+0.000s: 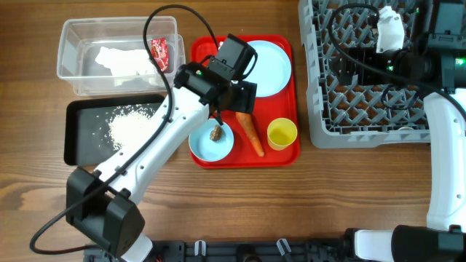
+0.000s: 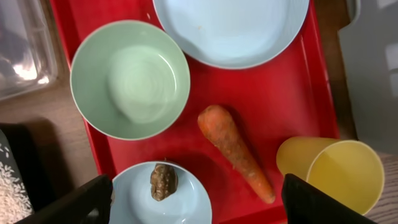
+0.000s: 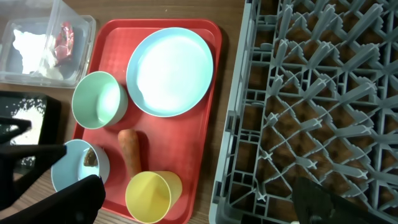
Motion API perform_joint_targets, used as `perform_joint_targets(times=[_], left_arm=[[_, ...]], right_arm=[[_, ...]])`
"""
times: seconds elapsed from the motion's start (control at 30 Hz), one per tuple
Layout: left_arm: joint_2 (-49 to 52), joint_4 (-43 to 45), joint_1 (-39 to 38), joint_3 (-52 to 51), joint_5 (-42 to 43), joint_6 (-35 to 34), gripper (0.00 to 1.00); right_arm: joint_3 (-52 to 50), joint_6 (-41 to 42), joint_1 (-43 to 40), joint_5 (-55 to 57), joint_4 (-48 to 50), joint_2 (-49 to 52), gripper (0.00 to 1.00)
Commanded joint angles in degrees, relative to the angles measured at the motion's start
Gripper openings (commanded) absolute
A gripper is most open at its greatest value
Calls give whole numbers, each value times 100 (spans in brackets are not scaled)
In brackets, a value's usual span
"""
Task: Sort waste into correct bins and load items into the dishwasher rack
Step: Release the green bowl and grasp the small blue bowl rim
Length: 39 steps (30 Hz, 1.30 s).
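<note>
Waste sorting looks half done: the left gripper point(image 2: 199, 204), fingers point(image 2: 81, 206) wide apart, hangs over the red tray point(image 2: 298, 106), where the carrot point(image 2: 235, 152) lies near the blue bowl point(image 2: 194, 194) holding the brown lump point(image 2: 163, 182), and should next lower onto one.

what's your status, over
Left gripper jaws open, empty, over red tray. Right gripper jaws open, empty, near rack. Carrot and brown lump not yet binned. Nothing blocking them.
</note>
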Motion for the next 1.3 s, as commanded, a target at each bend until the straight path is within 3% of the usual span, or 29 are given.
perform_joint_targets(times=[0.0,0.27,0.63,1.0,1.13,1.27], left_arm=[[195,-26,-46,-389,87,-118,84],[374,-107,-55,-940,645,-118,71],[374,-284,-487,-1154,758,-98,71],[376,533,-542,-1956,706,-118,68],[376,802,-542,-2170,704,-118,61],[376,1128,-542,-2402,704,-118,43]], right_arm=[[52,39,-9,39,-9,92,100],[52,42,-9,39,-28,92,100],[52,42,-7,37,-24,92,100],[52,39,-7,37,-11,92,100],[52,42,-7,37,-9,92,100],[52,42,-7,37,-9,92,100]])
